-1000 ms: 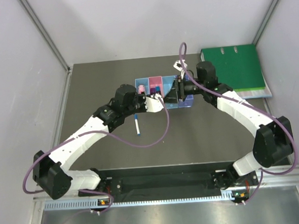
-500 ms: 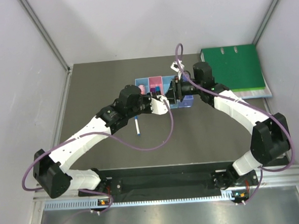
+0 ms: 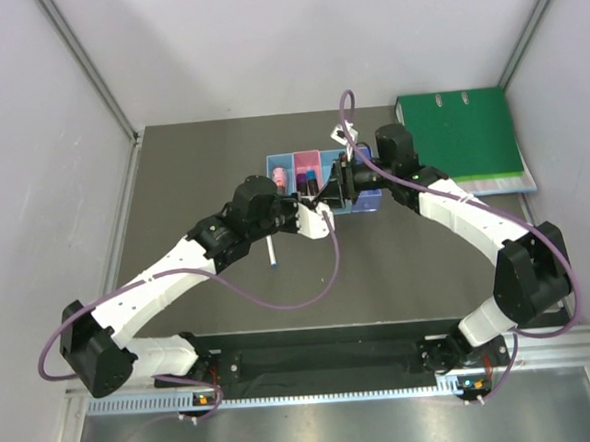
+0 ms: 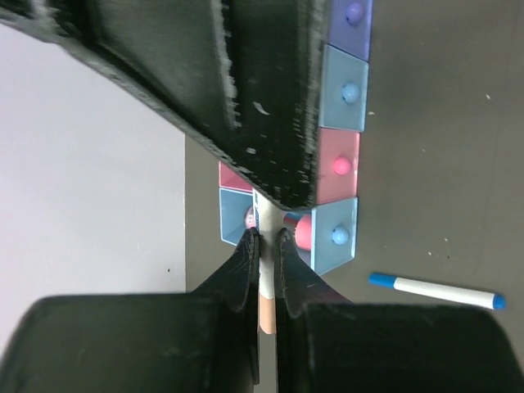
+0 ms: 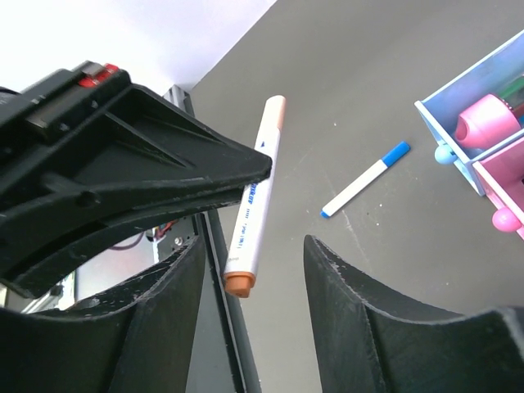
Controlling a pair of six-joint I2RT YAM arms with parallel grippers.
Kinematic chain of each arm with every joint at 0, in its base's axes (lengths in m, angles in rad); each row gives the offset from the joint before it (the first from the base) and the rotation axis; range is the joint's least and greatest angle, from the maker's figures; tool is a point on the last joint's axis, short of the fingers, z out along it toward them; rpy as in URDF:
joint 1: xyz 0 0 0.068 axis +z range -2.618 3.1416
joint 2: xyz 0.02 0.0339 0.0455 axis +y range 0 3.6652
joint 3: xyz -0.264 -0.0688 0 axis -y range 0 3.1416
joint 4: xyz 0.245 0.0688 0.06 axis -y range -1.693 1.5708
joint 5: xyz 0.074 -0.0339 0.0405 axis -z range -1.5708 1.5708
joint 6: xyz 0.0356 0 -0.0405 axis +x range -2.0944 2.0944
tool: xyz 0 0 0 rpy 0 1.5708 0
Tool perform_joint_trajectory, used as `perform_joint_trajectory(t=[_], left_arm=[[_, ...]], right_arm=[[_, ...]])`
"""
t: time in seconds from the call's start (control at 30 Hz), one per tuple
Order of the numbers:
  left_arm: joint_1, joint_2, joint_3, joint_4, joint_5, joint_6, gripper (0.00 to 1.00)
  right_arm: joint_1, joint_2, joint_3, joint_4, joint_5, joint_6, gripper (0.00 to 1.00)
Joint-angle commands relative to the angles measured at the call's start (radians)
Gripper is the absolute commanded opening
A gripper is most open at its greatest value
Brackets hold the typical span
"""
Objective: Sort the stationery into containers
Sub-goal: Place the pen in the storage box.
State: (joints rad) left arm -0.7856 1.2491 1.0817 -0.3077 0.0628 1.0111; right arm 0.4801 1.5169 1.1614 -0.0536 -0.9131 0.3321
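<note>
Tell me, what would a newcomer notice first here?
By the row of little coloured bins at mid-table, the left tool pinches a white marker with orange ends, while the right tool stands open around it. A blue-capped pen lies loose nearby, and a green binder sits far right.

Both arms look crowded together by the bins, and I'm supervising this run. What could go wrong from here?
1. The left gripper pinches the white marker with its fingertips only. A nudge from the right gripper, whose open fingers flank the marker, might twist it loose.
2. A dropped marker might land on the table, like the blue-capped pen lying there, instead of in the light blue bin.
</note>
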Motion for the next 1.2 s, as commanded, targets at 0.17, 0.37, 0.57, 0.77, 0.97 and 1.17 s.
perform_joint_trajectory(t=[0.17,0.37,0.57,0.77,0.97,1.17], left_arm=[[-0.006,-0.074,-0.072,0.024,0.034,0.093,0.00],[-0.007,-0.070,-0.068,0.027,0.032,0.093,0.00],[-0.007,-0.060,-0.068,0.036,0.035,0.092,0.00],[-0.007,-0.060,-0.072,0.039,0.035,0.090,0.00],[-0.007,-0.063,-0.080,0.042,0.035,0.090,0.06],[-0.010,-0.073,-0.092,0.047,0.034,0.083,0.50]], right_arm=[[0.018,-0.003,0.049,0.003,0.000,-0.045,0.46],[0.029,-0.011,0.027,0.001,-0.003,-0.047,0.42],[0.043,-0.011,0.020,0.000,-0.003,-0.050,0.40],[0.054,-0.008,0.018,-0.003,-0.003,-0.056,0.24],[0.060,-0.012,0.011,-0.012,0.011,-0.070,0.10],[0.060,-0.018,0.001,-0.023,0.031,-0.082,0.04]])
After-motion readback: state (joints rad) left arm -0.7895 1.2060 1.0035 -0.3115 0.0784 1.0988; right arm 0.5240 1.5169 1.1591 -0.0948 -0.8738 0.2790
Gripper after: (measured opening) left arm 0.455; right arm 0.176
